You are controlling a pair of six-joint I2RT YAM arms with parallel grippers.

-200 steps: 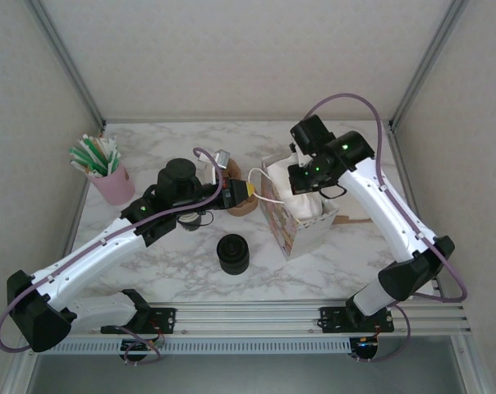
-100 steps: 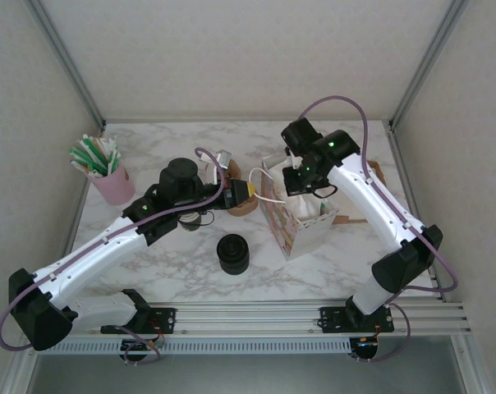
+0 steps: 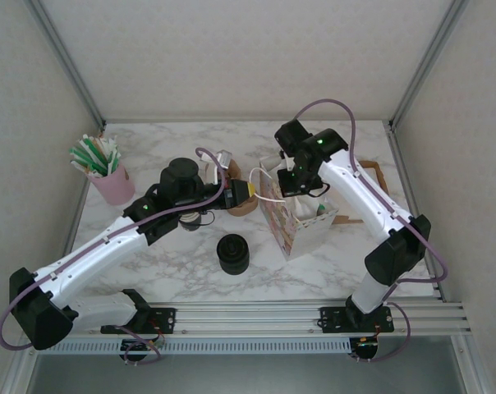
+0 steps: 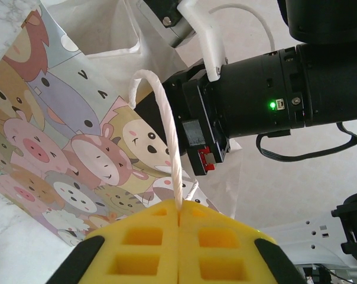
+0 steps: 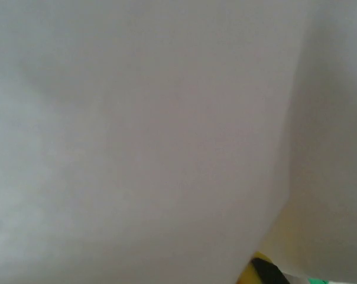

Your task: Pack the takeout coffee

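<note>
Left pincer is clamped on the white cord handle of the paper bag. Right pincer is closed inside the bag mouth; what it grips, if anything, cannot be told. Takeout coffee stands unpacked on the worktop, near-left of the bag. Loading remains to be done.

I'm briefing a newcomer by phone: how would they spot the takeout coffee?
Start at the marble table and find the cartoon-animal paper bag right of centre. Just off its near-left corner, standing alone on bare marble, is the takeout coffee: a small dark cup with a round black lid, unlike the pink cup of straws at the far left.
</note>
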